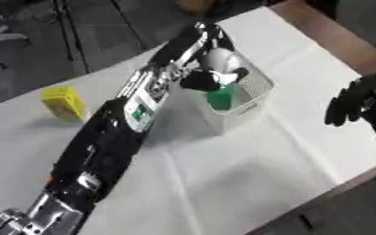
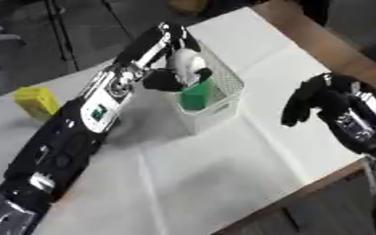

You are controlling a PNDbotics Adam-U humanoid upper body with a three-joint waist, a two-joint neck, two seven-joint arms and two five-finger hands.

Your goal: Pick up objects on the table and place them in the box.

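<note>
White cloth covers the table (image 2: 223, 174), which lies askew across both views. Nearest the camera, the robot's left arm (image 1: 103, 147), black with silver joints, comes in from the lower left corner and stretches diagonally up toward the middle of the table. At the right edge, the right hand (image 2: 312, 103) hangs above the cloth, well apart from everything else, its dark fingers curled downward and holding nothing. Further out, near the left side, a yellow block (image 1: 63, 102) stands on the cloth just beside the left arm, apart from the box. Beyond the forearm sits the box (image 2: 223, 98), a white mesh basket resting on the table. The left hand (image 2: 165, 80) is over its open top, fingers curled round a white rounded object (image 2: 187, 62) held at the rim. A green object (image 2: 197, 95) stands inside the box, just below that hand.
</note>
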